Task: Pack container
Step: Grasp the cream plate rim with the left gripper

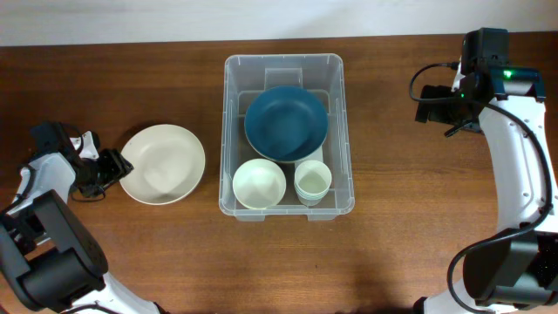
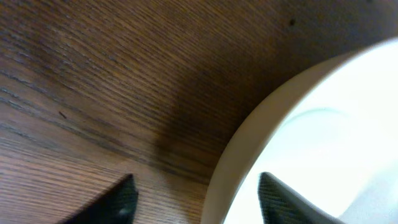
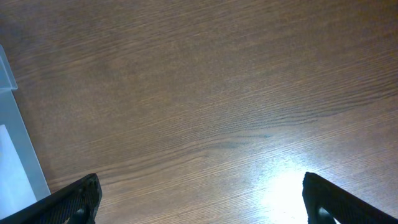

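The clear plastic container (image 1: 232, 131) stands in the middle of the table. It holds a dark blue bowl (image 1: 285, 122), a cream bowl (image 1: 259, 184) and a cream cup (image 1: 312, 181). A cream plate (image 1: 162, 163) lies on the table left of the container. My left gripper (image 1: 116, 168) is open at the plate's left edge; in the left wrist view (image 2: 196, 193) one finger is outside the plate rim (image 2: 249, 143) and one over its inside. My right gripper (image 3: 199, 196) is open and empty over bare wood at the far right (image 1: 433, 98).
The container's corner shows at the left edge of the right wrist view (image 3: 15, 155). The wooden table (image 1: 410, 209) extends around it. A pale wall runs along the table's back edge.
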Tool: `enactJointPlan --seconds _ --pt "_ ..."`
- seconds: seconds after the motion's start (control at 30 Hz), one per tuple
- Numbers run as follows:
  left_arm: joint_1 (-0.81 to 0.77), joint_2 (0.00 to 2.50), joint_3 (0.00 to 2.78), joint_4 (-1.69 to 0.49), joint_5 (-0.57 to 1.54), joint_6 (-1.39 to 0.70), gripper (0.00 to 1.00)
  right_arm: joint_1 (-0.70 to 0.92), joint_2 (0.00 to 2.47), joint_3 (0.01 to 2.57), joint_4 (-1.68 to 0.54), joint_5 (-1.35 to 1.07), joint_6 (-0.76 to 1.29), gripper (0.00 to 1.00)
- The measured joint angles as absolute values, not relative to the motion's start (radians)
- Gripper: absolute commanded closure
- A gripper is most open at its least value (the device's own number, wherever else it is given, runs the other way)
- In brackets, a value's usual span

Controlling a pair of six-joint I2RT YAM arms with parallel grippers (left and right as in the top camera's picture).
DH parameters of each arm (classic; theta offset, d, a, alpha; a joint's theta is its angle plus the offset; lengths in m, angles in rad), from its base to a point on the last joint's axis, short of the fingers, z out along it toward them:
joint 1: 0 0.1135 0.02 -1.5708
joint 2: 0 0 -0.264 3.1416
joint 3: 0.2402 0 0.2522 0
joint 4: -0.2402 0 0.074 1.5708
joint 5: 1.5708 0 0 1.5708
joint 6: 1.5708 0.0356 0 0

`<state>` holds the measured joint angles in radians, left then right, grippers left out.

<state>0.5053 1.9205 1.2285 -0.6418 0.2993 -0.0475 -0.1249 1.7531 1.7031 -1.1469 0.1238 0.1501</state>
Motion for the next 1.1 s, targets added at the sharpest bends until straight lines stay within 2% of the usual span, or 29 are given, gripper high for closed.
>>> enactJointPlan --seconds 0.83,1.0,1.1 --pt "0.455 1.921 1.229 -0.632 0.282 -0.041 0.65 -0.125 1.753 1.703 -1.147 0.124 0.15 0.01" --pt "0.444 1.921 1.229 -0.632 0.259 -0.041 0.7 -0.125 1.753 1.703 -1.147 0.124 0.15 0.01" --pt "0.444 1.921 1.229 -0.632 0.25 -0.041 0.78 -0.125 1.753 1.703 -1.147 0.124 0.15 0.01"
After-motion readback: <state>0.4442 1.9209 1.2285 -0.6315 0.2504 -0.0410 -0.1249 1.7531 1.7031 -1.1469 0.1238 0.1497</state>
